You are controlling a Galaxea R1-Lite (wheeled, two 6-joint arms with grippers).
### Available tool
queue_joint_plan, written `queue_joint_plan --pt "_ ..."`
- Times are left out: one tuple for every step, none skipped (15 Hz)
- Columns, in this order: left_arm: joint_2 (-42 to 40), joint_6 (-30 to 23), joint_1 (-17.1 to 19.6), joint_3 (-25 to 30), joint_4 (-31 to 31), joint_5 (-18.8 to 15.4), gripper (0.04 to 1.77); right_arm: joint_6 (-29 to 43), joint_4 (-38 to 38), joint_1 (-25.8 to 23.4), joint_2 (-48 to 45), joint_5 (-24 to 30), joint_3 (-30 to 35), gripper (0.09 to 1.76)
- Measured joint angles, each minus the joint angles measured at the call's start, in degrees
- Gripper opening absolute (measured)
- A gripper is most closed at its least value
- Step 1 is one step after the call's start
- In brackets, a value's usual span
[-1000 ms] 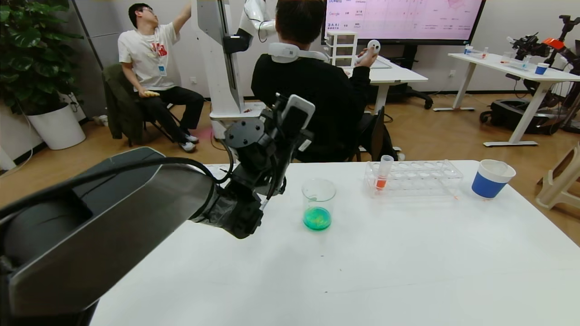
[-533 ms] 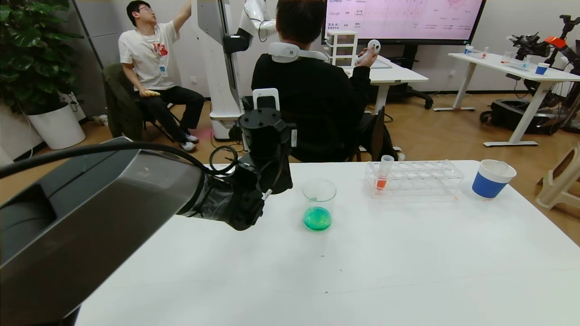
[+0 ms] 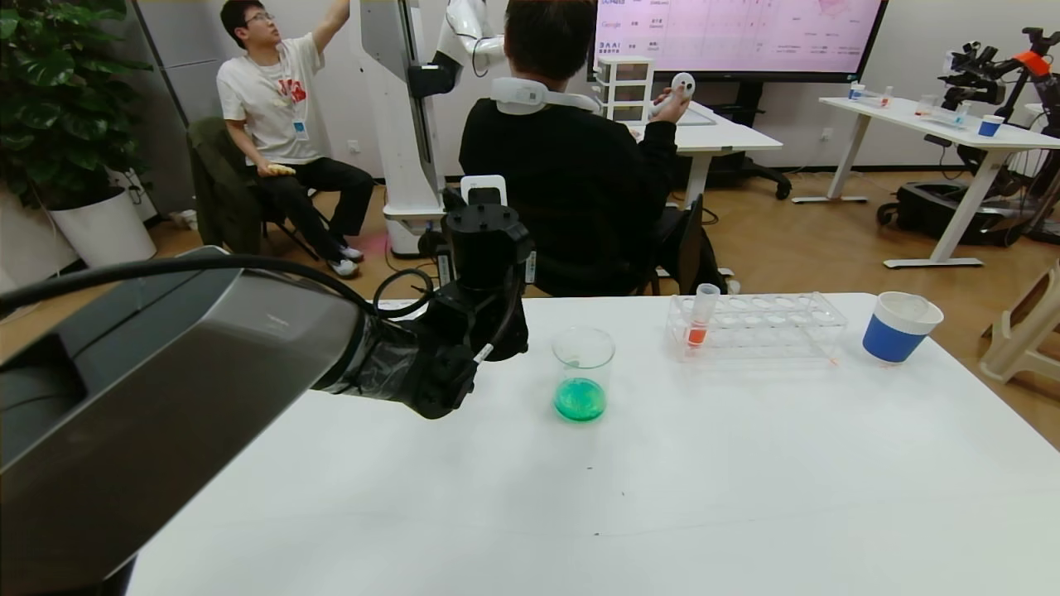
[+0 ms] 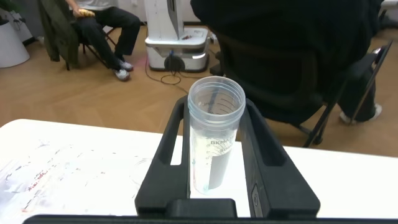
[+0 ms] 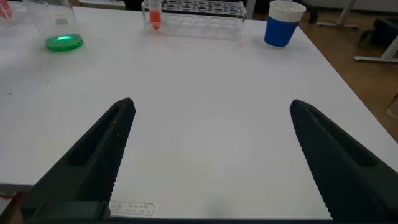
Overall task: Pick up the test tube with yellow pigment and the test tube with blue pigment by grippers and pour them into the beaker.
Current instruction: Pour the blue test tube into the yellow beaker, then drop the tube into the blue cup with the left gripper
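Head view: left gripper (image 3: 484, 273) hangs just left of the beaker (image 3: 583, 373), which holds green liquid. Left wrist view — its fingers (image 4: 168, 149) are clamped on an emptied clear test tube (image 4: 214, 140). Right wrist view — right gripper (image 5: 208, 155) spread wide, holding nothing, beaker far ahead.

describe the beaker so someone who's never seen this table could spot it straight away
On the white table, look near the far edge, between the left gripper, shut on an emptied test tube, and the clear tube rack. The beaker stands there alone: a clear glass cylinder with green liquid at the bottom, unlike the opaque blue-and-white paper cup.
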Motion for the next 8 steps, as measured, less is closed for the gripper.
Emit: queue_joint_plan --pt "-0.4 -0.2 0.5 -0.2 2.2 -0.1 0.50 0.0 0.0 0.0 0.0 0.0 0.0 1.74" --pt "-1.1 -0.7 1.2 -0.4 3.0 -0.9 0.50 0.0 0.0 0.0 0.0 0.0 0.0 1.74" --pt "-2.0 -1.2 2.0 -0.4 3.6 -2.5 0.50 0.0 0.0 0.0 0.0 0.0 0.0 1.74" --pt "-3.1 -1.9 2.9 0.3 4.6 -4.5 0.50 0.0 0.0 0.0 0.0 0.0 0.0 1.74" --pt "-4.5 -3.0 4.0 1.5 6.0 -6.8 0.50 0.0 0.0 0.0 0.0 0.0 0.0 1.74" --pt "-6.2 -4.7 5.5 2.8 7.2 -9.5 0.50 0.0 0.0 0.0 0.0 0.0 0.0 1.74" --pt "-7.7 -6.0 7.3 4.0 7.9 -11.6 0.50 0.0 0.0 0.0 0.0 0.0 0.0 1.74" --pt "-9.2 -6.7 9.7 5.3 8.2 -13.3 0.50 0.0 0.0 0.0 0.0 0.0 0.0 1.74"
